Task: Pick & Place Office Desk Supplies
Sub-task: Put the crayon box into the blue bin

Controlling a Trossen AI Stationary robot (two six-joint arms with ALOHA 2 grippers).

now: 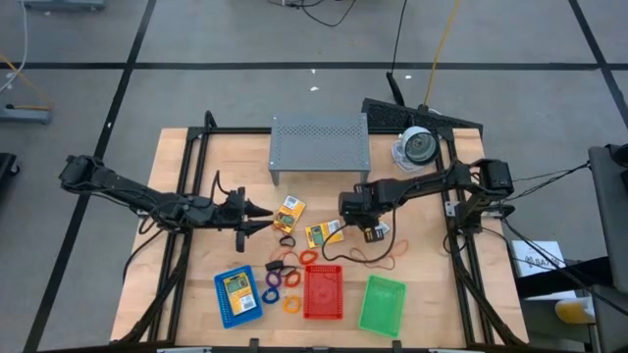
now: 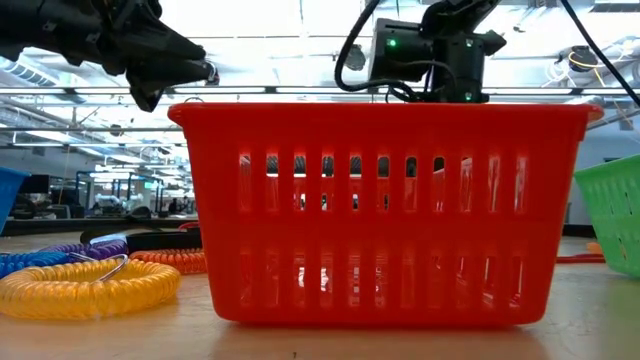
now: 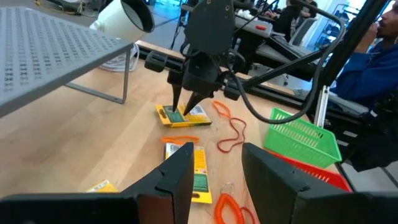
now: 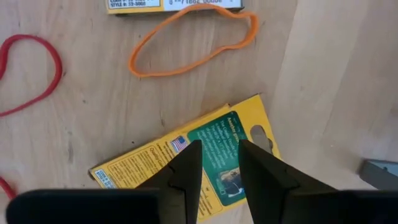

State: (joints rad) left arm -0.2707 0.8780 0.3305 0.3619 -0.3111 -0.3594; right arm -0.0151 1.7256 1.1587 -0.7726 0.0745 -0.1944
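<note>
Yellow-and-green crayon box (image 1: pixel 321 233) lies flat mid-counter, at 12 o'clock from the red tray (image 1: pixel 323 291). Our right tool (image 4: pixel 219 163) hovers just over another box further right, fingers parted, holding nothing. We'd straddle its edges squarely before squeezing. Left tool (image 1: pixel 265 218) waits released.

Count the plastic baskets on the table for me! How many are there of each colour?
Blue tray: 1
Red tray: 1
Green tray: 1
Total: 3
</note>
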